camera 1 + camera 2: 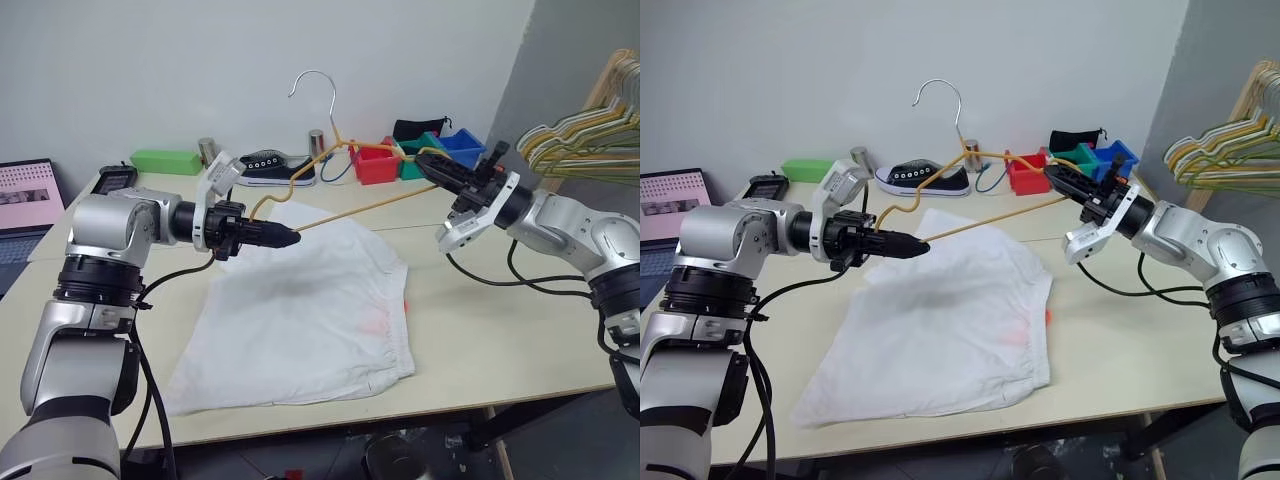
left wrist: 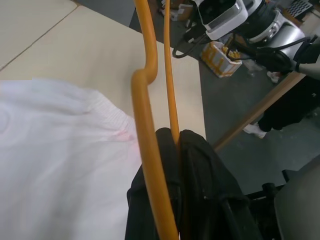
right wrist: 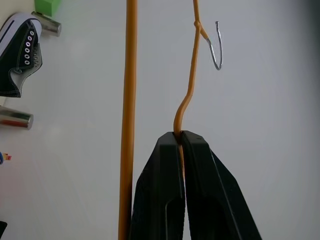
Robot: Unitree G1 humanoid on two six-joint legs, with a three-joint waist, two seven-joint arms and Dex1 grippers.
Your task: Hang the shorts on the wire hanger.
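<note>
The pale worktop (image 1: 480, 330) fills the lower half of the frame. The shorts (image 1: 300, 320) lie flat and wrinkled at its centre. Above them, the wire hanger (image 1: 350, 212) hangs in the air, hook up, spanning the middle of the frame. The left gripper (image 1: 290, 238), at centre left, has its jaws clamped together on the hanger's bottom wire. The right gripper (image 1: 425, 163), at upper right, has its jaws pressed shut on the hanger's shoulder.
</note>
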